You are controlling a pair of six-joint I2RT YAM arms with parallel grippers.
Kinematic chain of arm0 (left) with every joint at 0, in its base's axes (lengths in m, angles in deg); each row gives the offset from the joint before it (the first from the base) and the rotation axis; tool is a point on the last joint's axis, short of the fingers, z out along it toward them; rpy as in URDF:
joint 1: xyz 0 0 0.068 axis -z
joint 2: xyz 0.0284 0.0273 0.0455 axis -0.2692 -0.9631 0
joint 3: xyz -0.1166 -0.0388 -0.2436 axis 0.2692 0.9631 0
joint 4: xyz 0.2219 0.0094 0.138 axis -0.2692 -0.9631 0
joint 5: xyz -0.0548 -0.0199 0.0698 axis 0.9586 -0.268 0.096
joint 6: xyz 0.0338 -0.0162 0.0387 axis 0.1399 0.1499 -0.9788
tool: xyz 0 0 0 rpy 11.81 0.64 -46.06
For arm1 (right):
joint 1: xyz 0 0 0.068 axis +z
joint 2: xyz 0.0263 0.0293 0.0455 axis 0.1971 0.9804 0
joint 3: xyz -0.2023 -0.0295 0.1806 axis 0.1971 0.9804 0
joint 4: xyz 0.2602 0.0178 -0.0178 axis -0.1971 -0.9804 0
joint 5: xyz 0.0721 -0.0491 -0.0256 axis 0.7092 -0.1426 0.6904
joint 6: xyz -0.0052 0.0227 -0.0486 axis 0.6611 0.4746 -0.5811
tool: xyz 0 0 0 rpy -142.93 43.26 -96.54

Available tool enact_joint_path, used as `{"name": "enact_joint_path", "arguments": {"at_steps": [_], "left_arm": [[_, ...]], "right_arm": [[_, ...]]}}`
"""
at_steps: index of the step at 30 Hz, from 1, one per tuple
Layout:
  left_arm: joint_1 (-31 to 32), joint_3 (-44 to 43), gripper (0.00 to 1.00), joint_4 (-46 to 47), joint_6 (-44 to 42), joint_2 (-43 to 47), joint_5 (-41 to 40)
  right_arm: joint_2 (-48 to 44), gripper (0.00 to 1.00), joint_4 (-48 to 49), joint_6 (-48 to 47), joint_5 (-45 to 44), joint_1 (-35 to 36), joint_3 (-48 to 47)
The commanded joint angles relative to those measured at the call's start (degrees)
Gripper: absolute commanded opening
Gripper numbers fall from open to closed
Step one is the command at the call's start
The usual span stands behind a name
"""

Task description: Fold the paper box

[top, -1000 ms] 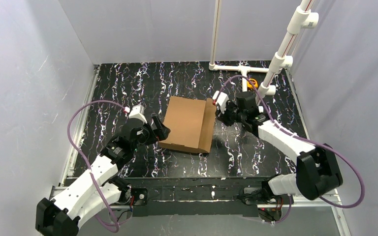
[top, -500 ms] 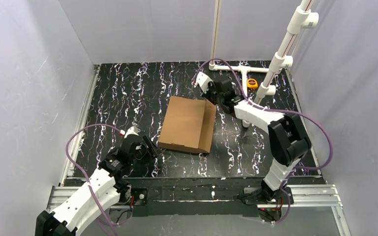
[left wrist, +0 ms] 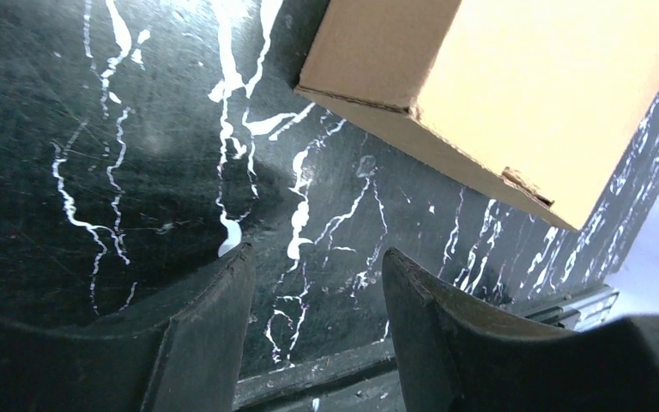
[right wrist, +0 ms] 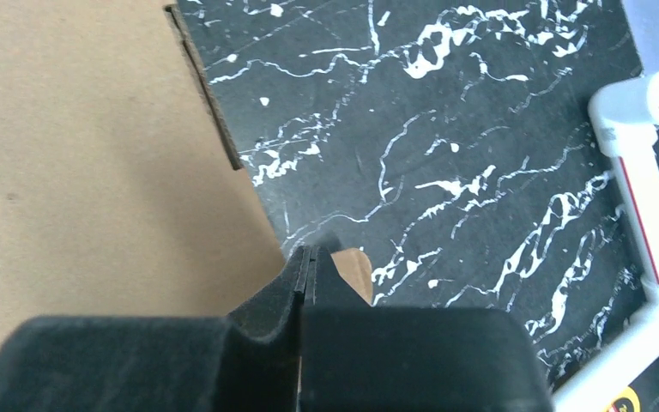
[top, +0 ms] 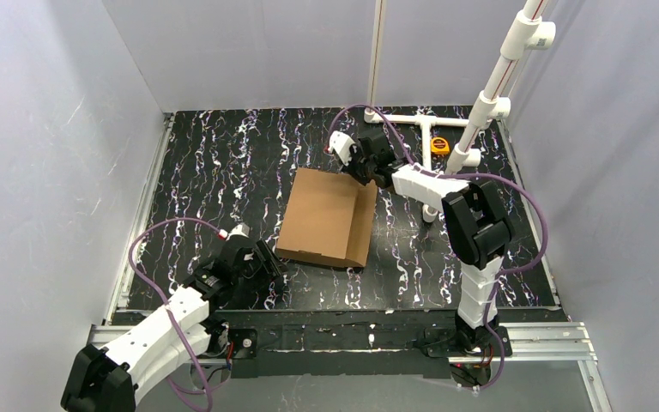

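Holds left gripper (left wrist: 317, 253) spread and empty near plain brown box's (top: 324, 215) corner, presses right gripper (right wrist: 307, 251) shut at its far edge, near unreadably labelled tape measure (top: 439, 145).

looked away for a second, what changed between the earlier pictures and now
The left hand pulled back from the paper box toward the near edge, narrowing but open. The right hand swung to the box's far edge and shut. The box stayed put.

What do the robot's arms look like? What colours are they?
The left arm and right arm have chunky white shells with black joints. A looping purple cable runs along each. The left pincer and right pincer have black, wedge-shaped fingers.
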Motion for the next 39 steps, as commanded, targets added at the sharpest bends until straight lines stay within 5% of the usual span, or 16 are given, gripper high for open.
{"name": "enact_joint_path", "arguments": {"at_steps": [1, 10, 29, 39], "left_arm": [[-0.2, -0.4, 0.55, -2.4, -0.1, 0.2, -5.1], [-0.2, -5.7, 0.55, -11.6, -2.7, 1.0, -12.4], [-0.2, -10.4, 0.55, -16.0, -3.3, -2.9, -17.2], [-1.5, -19.3, 0.53, -11.9, -10.9, -20.7, -20.5]], "right_arm": [[0.9, 0.01, -3.4, -1.0, 4.5, -0.1, -3.3], [-0.7, 0.01, -11.4, -1.1, 10.9, -0.1, -2.5], [-13.9, 0.01, -5.5, 12.6, 14.1, 1.5, 14.7], [-19.8, 0.01, -3.0, 15.0, 15.9, 1.5, 21.1]]}}
